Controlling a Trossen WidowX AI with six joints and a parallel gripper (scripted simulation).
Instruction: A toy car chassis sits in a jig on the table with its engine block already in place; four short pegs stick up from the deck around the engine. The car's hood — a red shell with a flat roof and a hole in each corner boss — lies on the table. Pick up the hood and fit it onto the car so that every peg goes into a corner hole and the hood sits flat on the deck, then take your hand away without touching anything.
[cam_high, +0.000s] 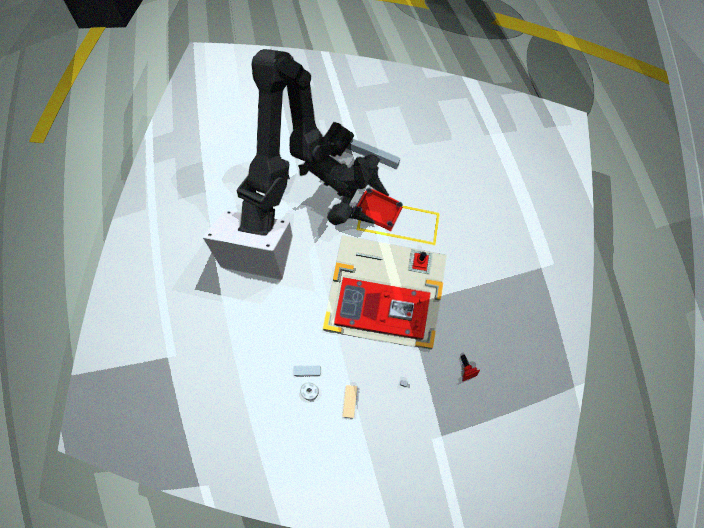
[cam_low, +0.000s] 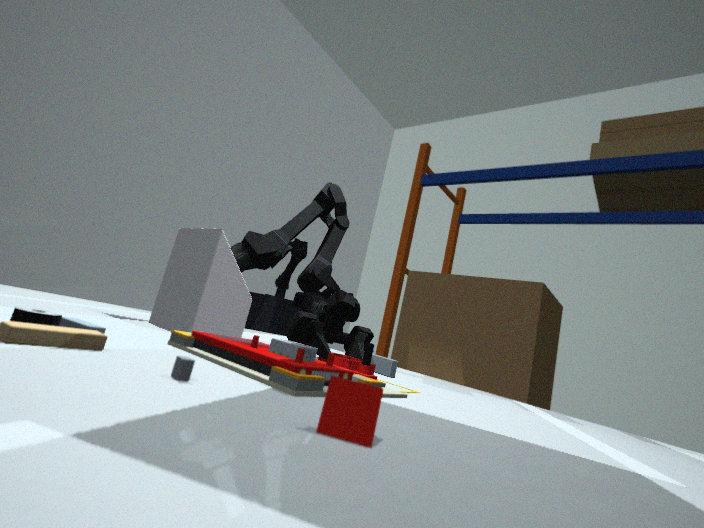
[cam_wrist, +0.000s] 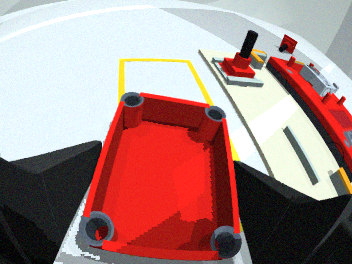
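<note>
The red hood (cam_high: 379, 209) (cam_wrist: 165, 170) lies upside down on the table, hollow side and grey-ringed corner bosses upward, over one end of the yellow outline. My gripper (cam_high: 380, 209) (cam_wrist: 167, 159) is open, with a black finger beside each long side of the hood; narrow gaps seem to show, the left one wider. Contact at the low tips cannot be told. The red chassis (cam_high: 378, 323) (cam_low: 227, 343) sits in the jig (cam_high: 392, 264) (cam_wrist: 260, 120) with the grey engine block (cam_high: 402, 309) (cam_low: 292, 349) (cam_wrist: 317, 79) on its deck. Short red pegs (cam_low: 255, 341) stand around the engine.
A red part with a black post (cam_high: 420, 260) (cam_wrist: 240, 65) stands on the jig board. A similar part (cam_high: 469, 372) (cam_low: 348, 412) lies tipped over. A grey bar (cam_high: 375, 154) lies behind the gripper. A tan block (cam_high: 349, 401) and silver wheel (cam_high: 311, 394) lie beyond the jig.
</note>
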